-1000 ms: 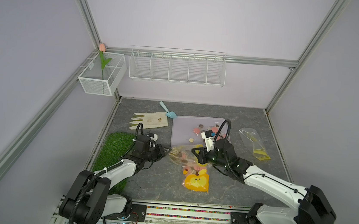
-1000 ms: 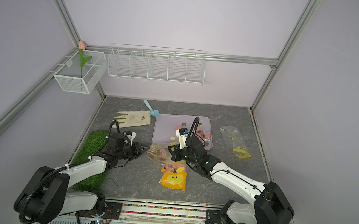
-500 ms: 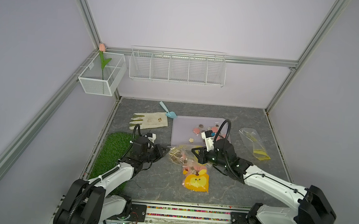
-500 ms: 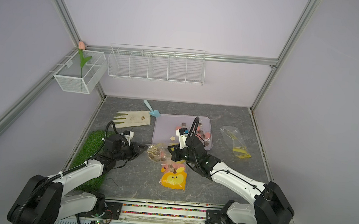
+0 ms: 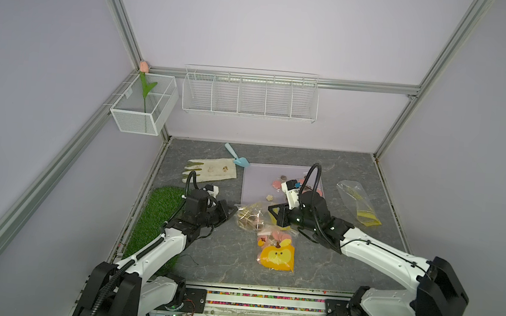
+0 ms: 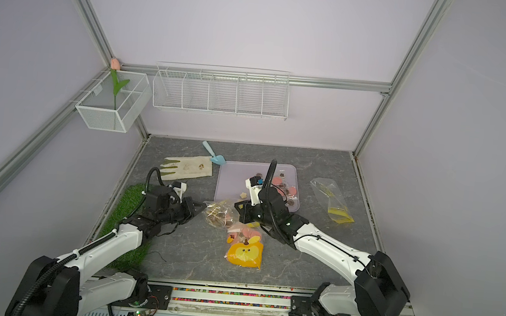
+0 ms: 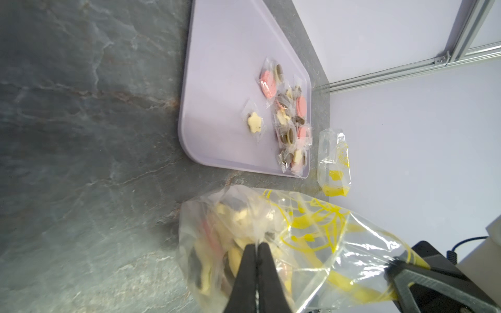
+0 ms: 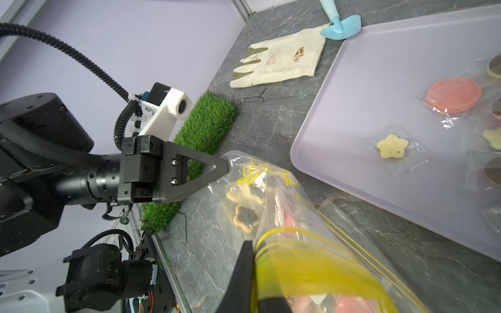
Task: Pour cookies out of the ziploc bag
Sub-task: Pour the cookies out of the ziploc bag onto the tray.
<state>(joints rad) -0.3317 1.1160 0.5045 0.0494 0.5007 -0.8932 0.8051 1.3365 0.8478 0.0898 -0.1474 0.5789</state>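
The ziploc bag (image 5: 250, 217), clear with yellow print, is held up between both grippers above the grey floor in both top views. My left gripper (image 7: 256, 245) is shut on a pinch of its closed end (image 6: 219, 215). My right gripper (image 8: 253, 246) is shut on its yellow zip edge; one of its fingers is hidden behind the plastic. Cream, brown and pink cookies (image 8: 245, 216) still sit inside the bag (image 7: 298, 238). More wrapped cookies (image 7: 287, 119) lie on the lavender tray (image 5: 259, 181) just behind it.
A second bag with a yellow cartoon face (image 5: 277, 256) lies in front of the held one. An empty bag (image 5: 356, 200) lies to the right of the tray. A glove (image 5: 212, 170), a blue scoop (image 5: 239, 159) and a grass mat (image 5: 157, 219) are on the left.
My left gripper has risen a little and shut on its end. The right gripper has kept its grip and place.
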